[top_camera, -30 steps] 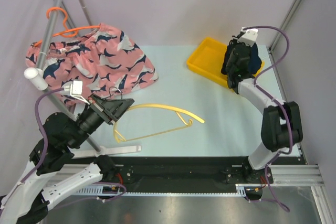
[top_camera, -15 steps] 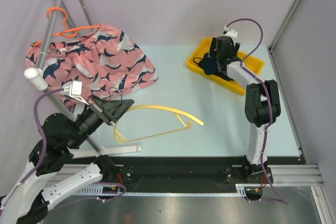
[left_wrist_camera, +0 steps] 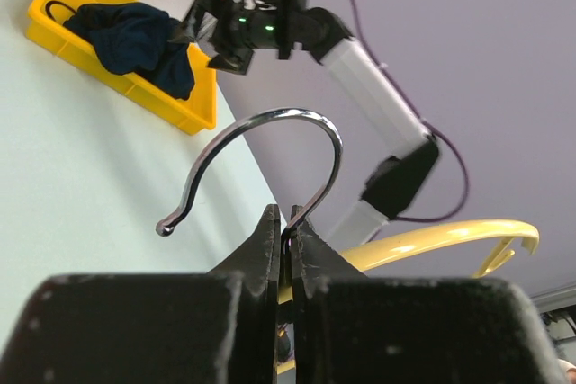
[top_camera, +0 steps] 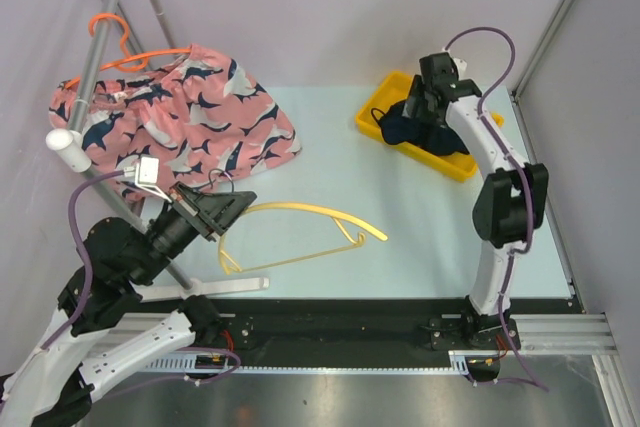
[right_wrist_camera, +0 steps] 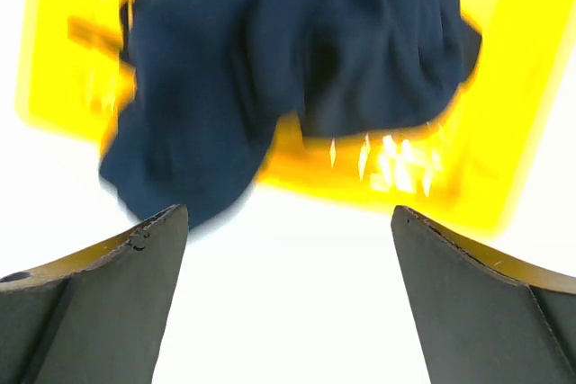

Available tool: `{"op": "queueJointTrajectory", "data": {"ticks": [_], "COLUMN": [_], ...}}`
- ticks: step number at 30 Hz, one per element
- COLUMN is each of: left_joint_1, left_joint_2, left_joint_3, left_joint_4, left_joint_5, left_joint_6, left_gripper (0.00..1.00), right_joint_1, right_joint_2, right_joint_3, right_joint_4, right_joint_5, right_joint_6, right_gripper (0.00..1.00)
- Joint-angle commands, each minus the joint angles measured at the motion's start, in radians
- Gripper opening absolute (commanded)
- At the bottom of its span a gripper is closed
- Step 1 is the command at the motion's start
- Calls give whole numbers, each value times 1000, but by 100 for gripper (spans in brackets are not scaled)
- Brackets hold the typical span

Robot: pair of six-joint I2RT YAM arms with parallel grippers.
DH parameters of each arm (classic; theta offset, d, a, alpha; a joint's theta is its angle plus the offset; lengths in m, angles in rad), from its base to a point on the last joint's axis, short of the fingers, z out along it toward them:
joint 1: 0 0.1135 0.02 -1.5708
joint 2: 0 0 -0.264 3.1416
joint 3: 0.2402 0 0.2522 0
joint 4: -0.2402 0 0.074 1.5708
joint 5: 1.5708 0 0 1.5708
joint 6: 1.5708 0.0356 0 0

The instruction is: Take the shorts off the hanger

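Note:
The navy shorts (top_camera: 396, 129) lie bunched in the yellow bin (top_camera: 462, 164), one edge draped over its near-left wall; they also show in the right wrist view (right_wrist_camera: 297, 51) and the left wrist view (left_wrist_camera: 135, 38). My right gripper (top_camera: 420, 107) hovers just above them, open and empty (right_wrist_camera: 288, 222). The pink shark-print shorts (top_camera: 185, 112) hang on an orange hanger (top_camera: 120, 47) at the back left. My left gripper (top_camera: 218, 209) is shut on the metal hook (left_wrist_camera: 270, 146) of a bare yellow hanger (top_camera: 300, 232), which lies slanted over the table.
A grey rack pole (top_camera: 100, 47) with a white end cap (top_camera: 65, 147) slants across the far left, just behind my left arm. A white rack foot (top_camera: 215, 287) lies along the front edge. Purple walls close in the back and sides.
My right gripper has opened and let go of the navy shorts, which dropped into the bin. The right arm swung left over the bin. The left gripper and yellow hanger barely moved.

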Motion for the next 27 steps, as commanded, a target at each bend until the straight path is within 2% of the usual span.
{"op": "queueJointTrajectory", "data": {"ticks": [1, 4, 7, 8, 10, 13, 14, 18, 21, 23, 27], "left_joint_1": [0, 0, 0, 0, 0, 0, 0, 0, 0, 0, 0], "left_joint_2": [-12, -15, -17, -18, -20, -20, -18, -14, -3, 5, 18], "left_joint_3": [-23, -31, -29, -29, -26, -22, -20, -15, -2, 0, 3], "left_joint_4": [34, 39, 39, 40, 37, 26, 25, 20, 11, 11, 6], "left_joint_5": [-9, -1, -1, -1, -3, 0, -1, -9, -7, -7, 0], "left_joint_6": [1, -3, -6, -8, -10, -8, -8, -2, 1, 1, -3], "left_gripper": [0, 0, 0, 1, 0, 0, 0, 0, 0, 0, 0], "right_joint_1": [31, 18, 7, 13, 36, 50, 48, 53, 45, 41, 21], "right_joint_2": [-204, -282, -292, -288, -269, -226, -209, -115, 3, 91, 179], "right_joint_3": [-182, -293, -364, -368, -370, -364, -358, -293, -194, -85, 36], "right_joint_4": [-64, 48, 123, 137, 183, 241, 251, 257, 228, 197, 192], "right_joint_5": [-55, -184, -299, -319, -335, -416, -425, -402, -396, -367, -237], "right_joint_6": [1, -16, -6, -16, -28, -52, -45, -59, -84, -97, -123], "right_gripper": [100, 99, 92, 85, 82, 57, 41, 25, 18, 8, 6]}}
